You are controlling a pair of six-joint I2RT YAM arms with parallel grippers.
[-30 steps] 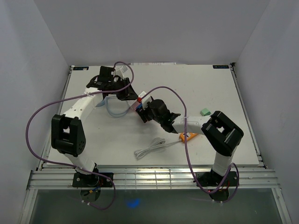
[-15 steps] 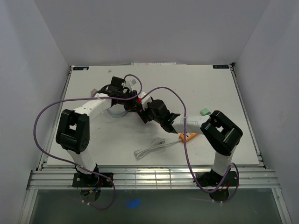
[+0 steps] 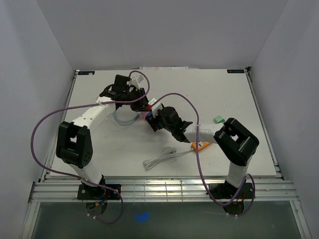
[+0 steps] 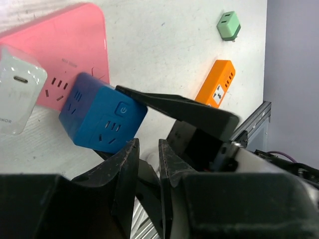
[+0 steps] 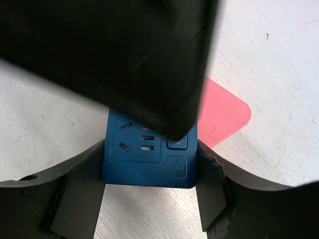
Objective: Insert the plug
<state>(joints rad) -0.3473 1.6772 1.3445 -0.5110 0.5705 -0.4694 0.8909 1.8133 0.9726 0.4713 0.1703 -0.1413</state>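
My right gripper (image 5: 149, 167) is shut on a blue socket cube (image 5: 148, 160), one jaw on each side. The cube is held tilted over a pink power strip (image 5: 225, 111) on the table. In the top view the right gripper (image 3: 157, 118) is at mid-table. My left gripper (image 3: 142, 102) hovers close above and behind it. In the left wrist view its jaws (image 4: 148, 149) are almost together with nothing between them. Below lie the blue cube (image 4: 102, 119), the pink strip (image 4: 55, 50) and a white charger (image 4: 17, 89) plugged into the strip. The left gripper's black body blocks the upper part of the right wrist view.
A green adapter (image 3: 218, 119) lies right of centre, also in the left wrist view (image 4: 229, 25). An orange power strip (image 3: 200, 146) lies under the right forearm. A white cable (image 3: 162, 158) is coiled near the front. Purple arm cables loop over the table.
My left arm moved its gripper slightly toward the right gripper, and it now sits just over the blue cube. The right arm has held still.
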